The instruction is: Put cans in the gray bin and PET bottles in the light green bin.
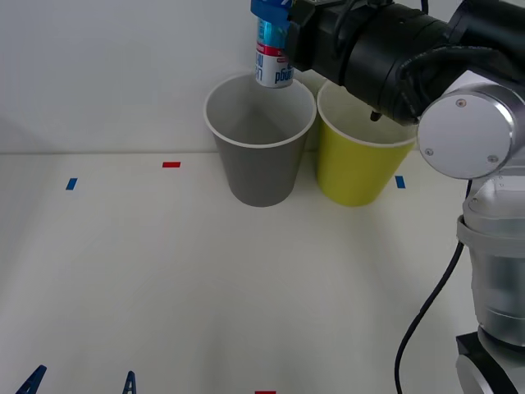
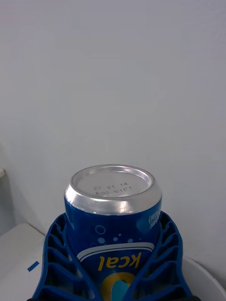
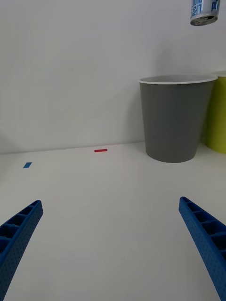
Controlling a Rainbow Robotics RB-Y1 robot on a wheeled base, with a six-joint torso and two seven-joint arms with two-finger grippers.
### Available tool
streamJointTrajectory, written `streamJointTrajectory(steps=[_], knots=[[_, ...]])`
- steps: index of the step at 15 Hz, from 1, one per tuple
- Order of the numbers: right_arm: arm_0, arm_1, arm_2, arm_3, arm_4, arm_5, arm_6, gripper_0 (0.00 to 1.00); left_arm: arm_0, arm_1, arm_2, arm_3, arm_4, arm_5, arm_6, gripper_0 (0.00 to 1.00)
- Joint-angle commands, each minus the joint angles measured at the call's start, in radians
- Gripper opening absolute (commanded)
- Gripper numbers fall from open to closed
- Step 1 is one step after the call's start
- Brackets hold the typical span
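Observation:
My right gripper is shut on the can, a slim blue and white can held upside down, hanging just above the mouth of the gray bin. In the right wrist view the can sits between the blue ribbed fingers, its silver end facing the camera. The light green bin stands right beside the gray one. My left gripper rests open low over the table near its front edge; from there the gray bin and the can's lower end show ahead.
Small red marks and blue marks lie on the white table. A white wall rises close behind the bins. The right arm's black forearm reaches over the light green bin.

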Motion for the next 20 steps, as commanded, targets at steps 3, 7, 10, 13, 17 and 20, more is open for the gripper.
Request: streamJointTrajectory(steps=[3, 7, 10, 13, 17, 20], knots=[[-0.077, -0.037, 0.102, 0.187, 0.025, -0.193, 0.016, 0.0, 0.0, 0.0, 0.0, 0.0, 0.0, 0.0, 0.0, 1.0], [-0.108, -0.088, 0.191, 0.313, 0.035, -0.393, 0.024, 0.0, 0.0, 0.0, 0.0, 0.0, 0.0, 0.0, 0.0, 1.0], [-0.108, -0.117, 0.191, 0.327, 0.05, -0.394, 0.032, 0.0, 0.0, 0.0, 0.0, 0.0, 0.0, 0.0, 0.0, 1.0], [-0.108, -0.119, 0.199, 0.344, 0.056, -0.402, 0.032, 0.0, 0.0, 0.0, 0.0, 0.0, 0.0, 0.0, 0.0, 1.0], [-0.108, -0.111, 0.199, 0.344, 0.064, -0.402, 0.029, 0.0, 0.0, 0.0, 0.0, 0.0, 0.0, 0.0, 0.0, 1.0], [-0.108, -0.108, 0.199, 0.344, 0.064, -0.402, 0.021, 0.88, 0.0, 0.0, 0.0, 0.0, 0.0, 0.0, 0.0, 1.0]])
